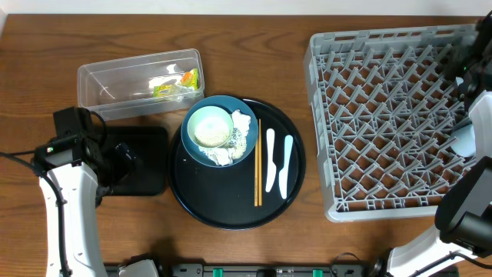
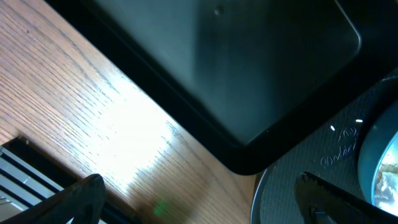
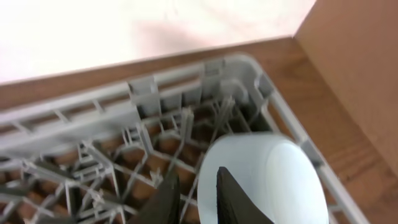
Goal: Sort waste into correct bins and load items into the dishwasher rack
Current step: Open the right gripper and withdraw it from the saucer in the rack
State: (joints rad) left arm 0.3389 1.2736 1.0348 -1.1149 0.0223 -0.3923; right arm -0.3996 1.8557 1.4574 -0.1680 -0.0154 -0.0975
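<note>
**Right gripper working at the white cup in the dishwasher rack**

The right gripper (image 3: 198, 177) is reaching into the dishwasher rack (image 1: 384, 208), close to the far right corner. Its jaws are standing close together with only a narrow gap. The white cup (image 3: 273, 174) is lying tilted on the pegs just to the right of them. The cup's left edge is falling within the gap, and the right finger (image 3: 233, 199) is overlapping the cup's wall. Whether the jaws are actually pinching the cup cannot be told.

The left gripper (image 2: 200, 180) is hanging with its jaws spread wide. It is hovering over the right near corner of the black rectangular tray (image 2: 249, 81), where that corner is meeting the wooden table (image 2: 93, 106).

The round black tray (image 1: 231, 211) is sitting at the centre of the table, close beside the left gripper. On its left part the dark blue plate (image 1: 246, 108) is carrying the pale green bowl (image 1: 210, 127) and the tissue scraps (image 1: 223, 156) beside it. To the plate's right the orange chopsticks (image 1: 257, 161) are lying together, with the two white plastic utensils (image 1: 270, 160) just beyond them.

The clear tub (image 1: 108, 85) is standing at the far left, with the yellow-green wrapper (image 1: 181, 81) lying inside it.
</note>
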